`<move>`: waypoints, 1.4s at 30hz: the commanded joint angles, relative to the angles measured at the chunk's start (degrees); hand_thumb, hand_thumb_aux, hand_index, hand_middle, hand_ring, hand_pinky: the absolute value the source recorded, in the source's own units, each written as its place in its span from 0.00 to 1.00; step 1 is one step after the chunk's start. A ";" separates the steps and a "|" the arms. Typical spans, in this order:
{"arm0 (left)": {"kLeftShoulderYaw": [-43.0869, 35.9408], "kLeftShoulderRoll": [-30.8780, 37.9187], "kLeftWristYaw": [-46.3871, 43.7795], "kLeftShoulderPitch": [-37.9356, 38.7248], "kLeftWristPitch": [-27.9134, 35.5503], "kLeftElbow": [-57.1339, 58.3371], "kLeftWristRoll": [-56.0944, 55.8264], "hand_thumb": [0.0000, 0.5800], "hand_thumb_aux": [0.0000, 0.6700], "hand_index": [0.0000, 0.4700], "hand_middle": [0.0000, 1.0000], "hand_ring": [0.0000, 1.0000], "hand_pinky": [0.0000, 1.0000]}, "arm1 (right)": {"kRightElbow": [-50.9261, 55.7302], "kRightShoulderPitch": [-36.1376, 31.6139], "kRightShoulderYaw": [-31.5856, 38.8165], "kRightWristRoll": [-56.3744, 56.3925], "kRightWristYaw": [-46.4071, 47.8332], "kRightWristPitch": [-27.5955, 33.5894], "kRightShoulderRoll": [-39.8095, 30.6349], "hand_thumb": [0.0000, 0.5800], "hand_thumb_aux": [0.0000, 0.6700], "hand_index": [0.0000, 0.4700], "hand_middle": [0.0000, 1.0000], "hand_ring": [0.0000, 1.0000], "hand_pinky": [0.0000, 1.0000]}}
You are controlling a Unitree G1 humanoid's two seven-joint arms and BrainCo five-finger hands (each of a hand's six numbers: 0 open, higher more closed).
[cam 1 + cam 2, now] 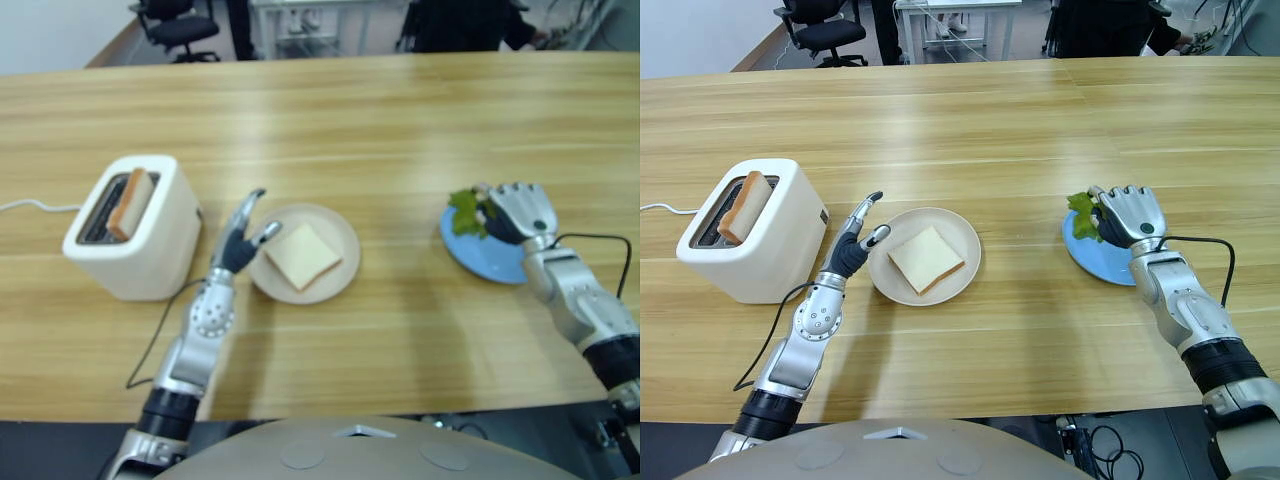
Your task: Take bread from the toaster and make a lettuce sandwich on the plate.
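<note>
I judge the step in hand to be the lettuce: getting it off its dish and across to the bread. My right robot hand sits over the far edge of the round blue plate, fingers curled down onto the green lettuce leaf, which looks pinched against the palm side. I can't tell how firm that pinch is, as the fingers hide the contact.

To do this well I would lift straight up first, so the leaf comes clear of the blue plate without dragging it. Then I would carry it low across the wooden counter towards the round beige plate. A leaf is light and floppy, so a slow move and a release close above the bread should keep it from sliding off.

The square slice of pale bread lies flat near the middle of the beige plate, ready to take it. My left robot hand is just beside that plate's left rim, fingers stretched out and holding nothing. I would keep it clear of the drop. The second slice of bread stands in a slot of the white two-slot toaster, at the left.
</note>
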 commanded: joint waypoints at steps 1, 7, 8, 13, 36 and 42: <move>3.52 -0.23 -0.30 -0.92 0.09 1.52 -4.29 0.00 0.00 0.00 0.00 0.00 0.00 | -7.55 -1.80 1.88 -2.30 4.38 0.47 4.25 1.00 1.00 0.98 1.00 1.00 1.00; 6.85 -0.44 -1.47 -1.95 0.03 3.39 -9.72 0.00 0.00 0.00 0.00 0.00 0.00 | -11.66 -7.43 7.85 -7.65 9.35 -0.38 13.57 1.00 1.00 0.98 1.00 1.00 1.00; 7.04 -0.39 -1.53 -2.14 -0.13 3.81 -10.02 0.00 0.00 0.00 0.00 0.00 0.00 | -11.98 -8.06 8.70 -8.45 9.99 -0.49 14.87 1.00 1.00 0.98 1.00 1.00 1.00; 8.62 -0.95 -1.07 -2.46 -0.82 5.17 -11.98 0.00 0.00 0.00 0.00 0.00 0.00 | -11.02 -12.17 13.63 -12.00 11.81 -1.62 21.65 1.00 1.00 0.98 1.00 1.00 1.00; 6.92 -2.17 -0.94 -2.68 -2.16 7.03 -10.18 0.00 0.00 0.00 0.00 0.00 0.00 | -1.62 -11.89 14.87 -7.32 5.04 -8.00 27.17 0.87 0.64 0.63 0.00 0.00 0.00; 5.21 -0.12 0.34 -2.26 -5.10 1.46 -4.20 0.00 0.00 0.00 0.00 0.00 0.00 | -13.21 -6.04 -1.67 7.33 6.23 -8.82 23.75 0.21 0.11 0.11 0.00 0.00 0.00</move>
